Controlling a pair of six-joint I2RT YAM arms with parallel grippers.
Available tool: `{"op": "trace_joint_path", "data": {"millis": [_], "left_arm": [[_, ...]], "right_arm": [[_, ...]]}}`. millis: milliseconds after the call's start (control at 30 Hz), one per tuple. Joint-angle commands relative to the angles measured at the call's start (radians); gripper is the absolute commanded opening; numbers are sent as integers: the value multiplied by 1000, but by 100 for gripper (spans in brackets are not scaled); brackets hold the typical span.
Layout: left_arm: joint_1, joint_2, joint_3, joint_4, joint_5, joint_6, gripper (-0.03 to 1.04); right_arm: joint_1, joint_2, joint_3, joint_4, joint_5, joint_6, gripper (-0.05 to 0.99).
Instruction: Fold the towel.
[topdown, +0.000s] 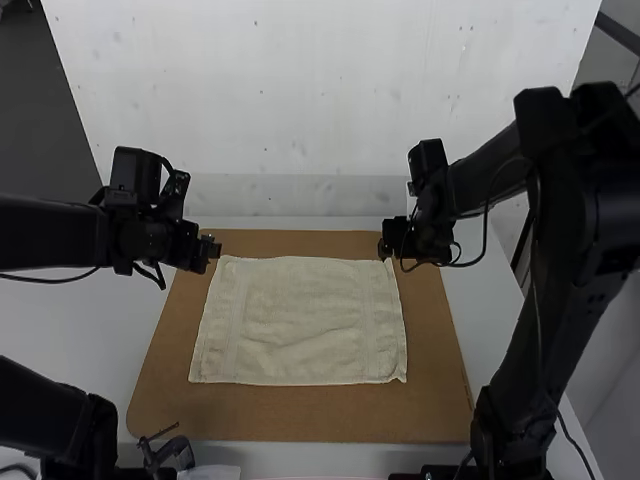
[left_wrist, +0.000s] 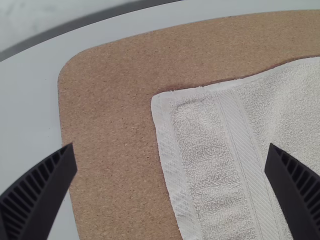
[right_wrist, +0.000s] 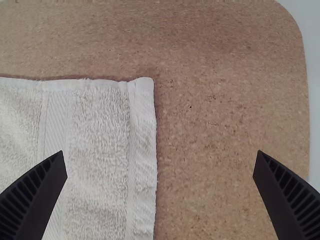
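speckled cork mat (topdown: 300, 426); fuzzy rectangular towel (topdown: 300, 320) spread atop; left pincer (topdown: 211, 249), right pincer (topdown: 385, 248) gaping.

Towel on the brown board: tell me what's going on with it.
Two robot arms are set to fold the towel, but neither holds it. It lies spread on the board, slightly wrinkled. The left gripper and right gripper are open near its two far corners.
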Motion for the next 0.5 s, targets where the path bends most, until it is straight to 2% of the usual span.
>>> {"op": "trace_joint_path", "data": {"millis": [0,367,467], "left_arm": [[3,10,33,28,-23,4,97],[14,17,24,33,-6,-1,97],[14,37,24,51,-1,-4,97]], "right_arm": [[29,88,76,7,60,43,95],[45,281,209,-6,61,85,92],[59,309,222,-25,75,94,84]]}}
